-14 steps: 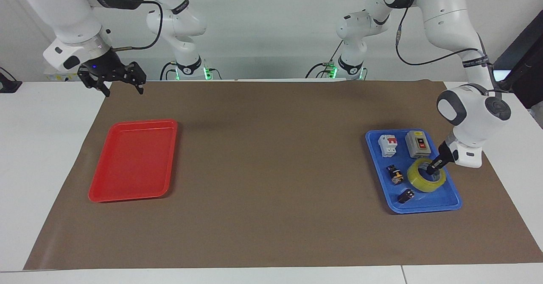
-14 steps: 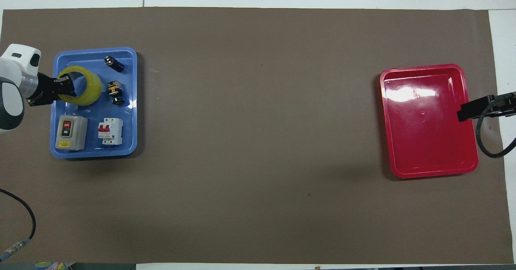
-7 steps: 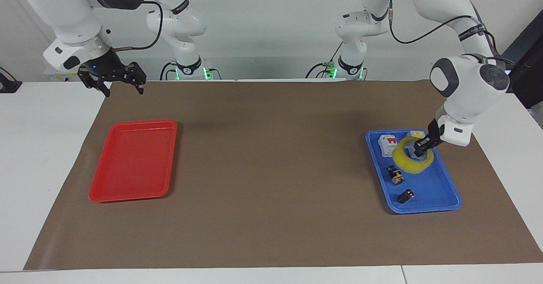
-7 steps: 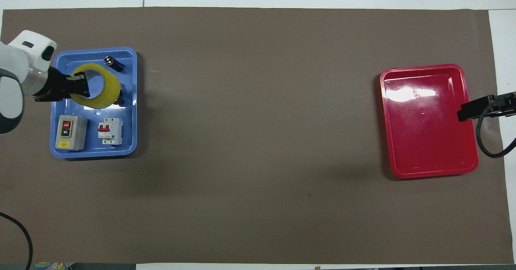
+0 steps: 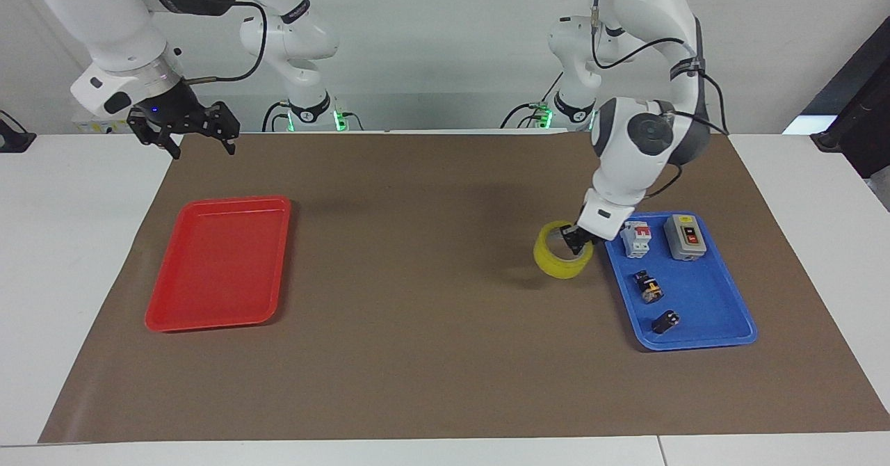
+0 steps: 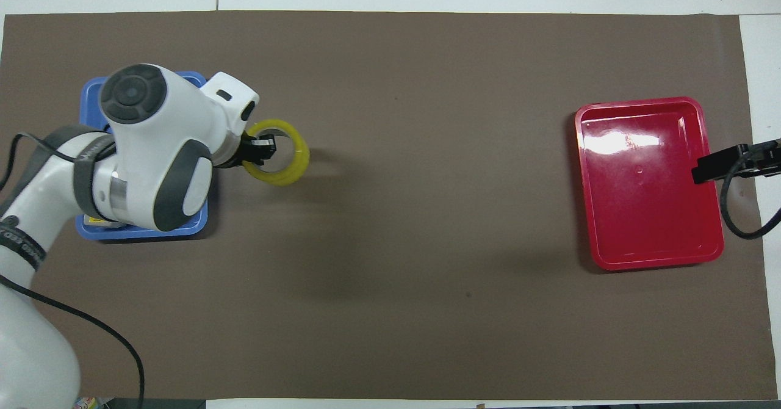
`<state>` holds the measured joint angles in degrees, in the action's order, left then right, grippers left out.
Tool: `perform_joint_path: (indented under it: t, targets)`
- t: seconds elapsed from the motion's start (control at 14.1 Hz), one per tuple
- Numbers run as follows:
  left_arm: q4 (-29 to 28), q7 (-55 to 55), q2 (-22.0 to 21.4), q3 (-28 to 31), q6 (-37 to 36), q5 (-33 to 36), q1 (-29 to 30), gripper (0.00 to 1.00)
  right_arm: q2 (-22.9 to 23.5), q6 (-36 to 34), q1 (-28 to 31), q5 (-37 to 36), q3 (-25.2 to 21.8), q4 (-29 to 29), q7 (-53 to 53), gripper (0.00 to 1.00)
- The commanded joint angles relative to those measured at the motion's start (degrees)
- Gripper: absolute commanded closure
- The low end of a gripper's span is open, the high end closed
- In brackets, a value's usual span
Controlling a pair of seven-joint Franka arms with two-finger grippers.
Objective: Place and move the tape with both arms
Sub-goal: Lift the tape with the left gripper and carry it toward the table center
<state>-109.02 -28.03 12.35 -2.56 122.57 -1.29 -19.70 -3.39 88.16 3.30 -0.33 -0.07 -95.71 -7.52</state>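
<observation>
The tape [image 5: 562,260], clamped in the left gripper [image 5: 576,240], has left the blue tray [image 5: 702,337]; right gripper [image 5: 201,135] spread.

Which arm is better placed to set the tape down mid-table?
Left. Its claw grips the tape over the mat beside the blue tray. The right claw waits open by the red tray.

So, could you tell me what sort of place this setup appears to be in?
Probably a robotics lab bench: two white arms are mounted at a table covered by a brown mat, the left claw holds tape, and electrical switches sit in a blue tray.
</observation>
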Motion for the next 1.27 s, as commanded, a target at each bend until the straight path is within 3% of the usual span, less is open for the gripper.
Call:
perform_joint_path:
  t: [0.0,0.28,0.57,0.99,1.13,1.2]
  targets:
    - [3.4,-8.8,2.4,1.2,1.2,0.9,-5.9,1.0,-1.3,0.7,0.4,1.0,0.3,-1.4,-0.7,0.0]
    - [12.1,-21.0,10.9,1.1,0.7,7.3,-13.5,1.0,-1.2,0.6,0.5,1.0,0.3,-1.0,-0.8,0.0]
    - [16.3,-21.3,17.3,1.0,1.7,9.4,-17.3,1.0,-1.3,-0.3,0.6,1.0,0.2,-1.1,-1.3,0.0]
    - [13.7,-20.8,17.1,1.0,0.7,9.5,-18.4,1.0,-1.8,-2.3,0.1,0.9,0.4,-1.4,-1.6,0.0]
    - [13.6,-20.8,16.8,1.1,0.7,9.5,-18.2,0.0,-1.7,-0.4,0.0,0.9,0.3,-1.5,-1.9,0.0]
    - [13.3,-20.8,15.6,1.1,0.6,9.5,-18.2,0.0,-1.7,-0.4,0.0,0.9,0.4,-1.5,-2.0,0.0]
